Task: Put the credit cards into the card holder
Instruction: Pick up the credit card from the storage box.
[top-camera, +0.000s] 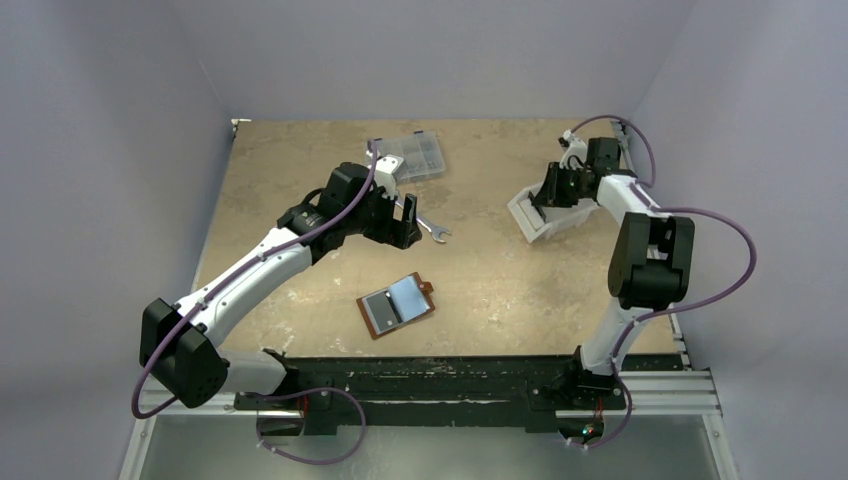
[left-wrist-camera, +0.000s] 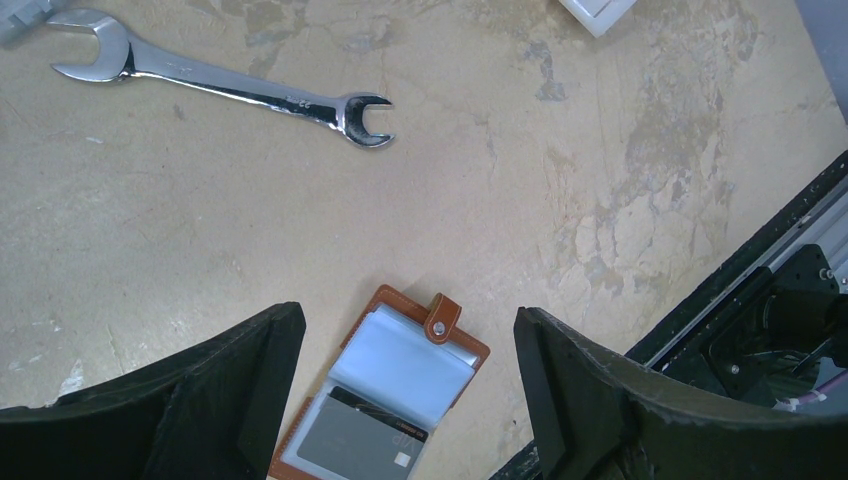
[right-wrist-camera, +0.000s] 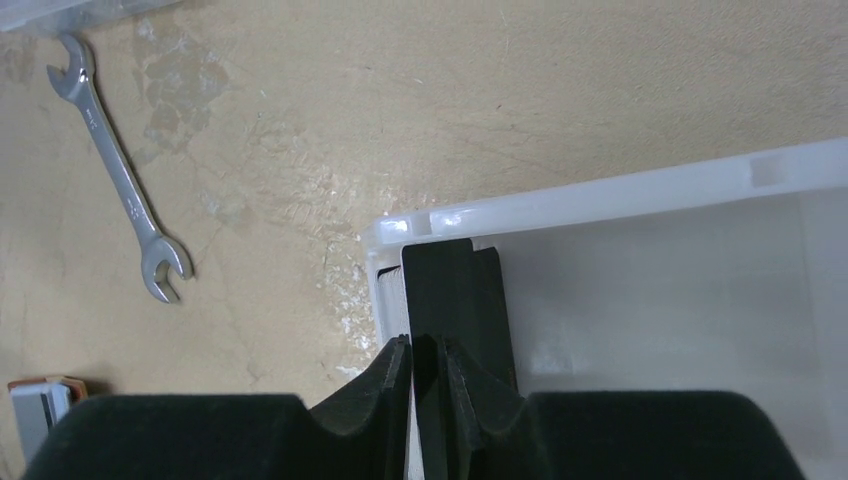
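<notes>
Lying open, rectangular brown leather card holder (top-camera: 397, 306)

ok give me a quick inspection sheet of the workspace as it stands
surface: tan table, worn and blotchy
job's things: card holder lies open, one grey card in it
clutter: wrench, clear compartment box, white bin
grippers: left tool wide open above the holder; right tool pinching a dark flat piece in the bin corner, likely a card
cables: purple cables loop along both arms
surroundings: grey walls, black rail at near edge
</notes>
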